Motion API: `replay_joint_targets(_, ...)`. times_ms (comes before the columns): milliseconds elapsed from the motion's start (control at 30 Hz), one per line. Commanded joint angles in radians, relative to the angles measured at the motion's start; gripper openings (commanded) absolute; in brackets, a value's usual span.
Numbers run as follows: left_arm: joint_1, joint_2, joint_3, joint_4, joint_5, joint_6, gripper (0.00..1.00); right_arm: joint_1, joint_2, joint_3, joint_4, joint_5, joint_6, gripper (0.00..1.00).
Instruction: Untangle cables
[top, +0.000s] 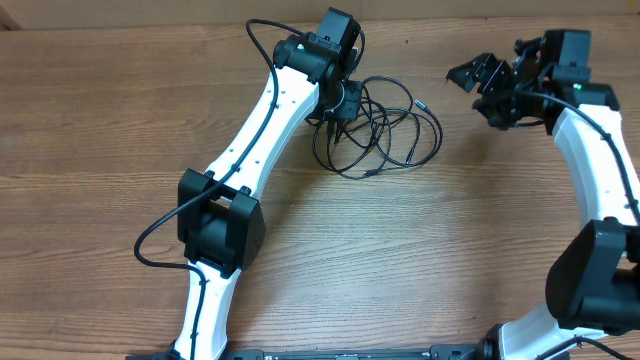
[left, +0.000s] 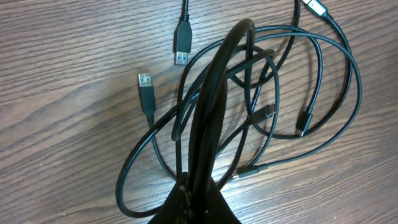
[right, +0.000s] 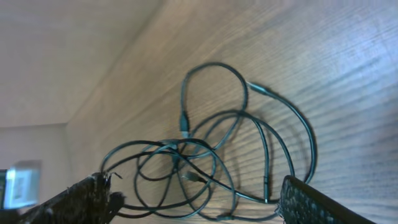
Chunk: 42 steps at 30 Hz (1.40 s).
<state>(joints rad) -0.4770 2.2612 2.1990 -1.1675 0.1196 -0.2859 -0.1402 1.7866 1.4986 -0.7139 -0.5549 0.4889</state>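
**Left fingers (left: 199, 214) pinch the cables (top: 385, 130); right fingers (right: 311, 202) spread**

The cables lie in a loose black tangle on the counter (top: 400, 250), toward its far middle. The left fingers are pressed together on a bunch of strands at the tangle's left edge. A silver-tipped plug (left: 145, 81) lies free beside the loops. The right fingers stand wide apart, clear of the cables, holding nothing.

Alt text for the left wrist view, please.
The left gripper, shut, pinches a bunch of strands from the black cables, which lie in tangled loops on a wooden table. Two USB plugs lie free at upper left, and smaller plug ends sit inside the loops to the right.
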Motion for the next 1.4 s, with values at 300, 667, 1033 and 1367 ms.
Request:
replay_joint_targets(300, 0.003, -0.008, -0.004, -0.002, 0.011, -0.008, 0.04, -0.021, -0.102, 0.093, -0.089, 0.178, -0.076, 0.94)
replay_joint_targets(667, -0.006, -0.008, -0.005, 0.052, 0.012, -0.029, 0.04, 0.007, -0.074, 0.072, -0.104, 0.148, -0.071, 1.00)
replay_joint_targets(1033, -0.010, -0.008, -0.005, 0.050, 0.128, 0.111, 0.05, 0.154, -0.045, 0.071, -0.085, 0.156, -0.030, 1.00)
replay_joint_targets(1367, 0.087, -0.008, -0.004, 0.054, 0.423, 0.092, 0.04, 0.287, 0.041, 0.071, -0.073, 0.006, -0.014, 1.00)
